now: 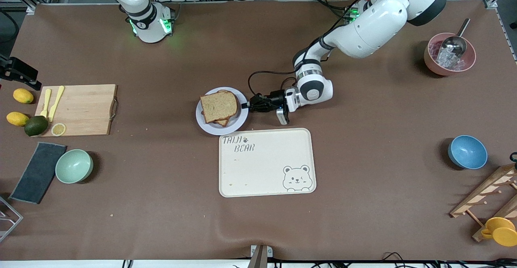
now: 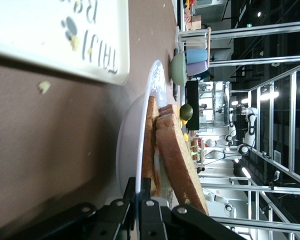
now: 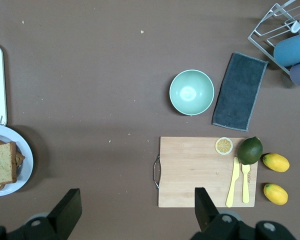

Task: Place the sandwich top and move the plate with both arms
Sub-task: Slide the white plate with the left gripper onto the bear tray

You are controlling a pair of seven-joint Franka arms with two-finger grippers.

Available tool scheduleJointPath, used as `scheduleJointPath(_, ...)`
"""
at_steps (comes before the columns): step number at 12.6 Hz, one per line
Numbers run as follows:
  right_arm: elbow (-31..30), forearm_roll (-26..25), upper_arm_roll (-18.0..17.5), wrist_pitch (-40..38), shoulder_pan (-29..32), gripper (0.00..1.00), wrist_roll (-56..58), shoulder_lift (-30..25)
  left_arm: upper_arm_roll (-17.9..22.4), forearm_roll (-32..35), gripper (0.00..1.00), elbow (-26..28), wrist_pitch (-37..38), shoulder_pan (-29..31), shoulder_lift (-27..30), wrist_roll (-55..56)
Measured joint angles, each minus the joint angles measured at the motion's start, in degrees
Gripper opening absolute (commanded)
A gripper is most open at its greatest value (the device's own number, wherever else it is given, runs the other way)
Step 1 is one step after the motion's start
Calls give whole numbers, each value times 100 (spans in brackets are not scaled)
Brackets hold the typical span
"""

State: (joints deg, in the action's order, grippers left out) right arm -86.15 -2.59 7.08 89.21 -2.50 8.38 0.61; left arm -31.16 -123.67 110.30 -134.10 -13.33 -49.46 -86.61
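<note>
Left pincer (image 1: 247, 105) was clamped on the plate (image 1: 241, 119) rim, bread (image 1: 218, 105) already stacked; right pincer (image 3: 135, 210) hung wide over the table near the board (image 3: 200, 172), so the carry likely wanted a level, slow lift.

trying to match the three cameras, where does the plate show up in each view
Front view: the plate sits mid-table, just above the bear-print tray, its rim pinched by the left hand.
Left wrist view: the plate stands edge-on at centre.
Right wrist view: at the picture's edge, partly cut off.
Shared landmark: the tray.
</note>
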Motion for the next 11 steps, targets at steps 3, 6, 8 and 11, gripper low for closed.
scheduleJointPath(3,0,0,1,0,0,100,0,0,-455,-7,0,-27,-40,507,7,0)
scheduleJointPath(6,0,0,0,0,0,100,0,0,-732,-7,0,-42,-75,943,15,0)
scheduleJointPath(8,0,0,1,0,0,100,0,0,-775,-8,0,-69,-75,1177,42,57)
scheduleJointPath(11,0,0,2,0,0,100,0,0,-782,-9,0,-255,-435,1417,140,206)
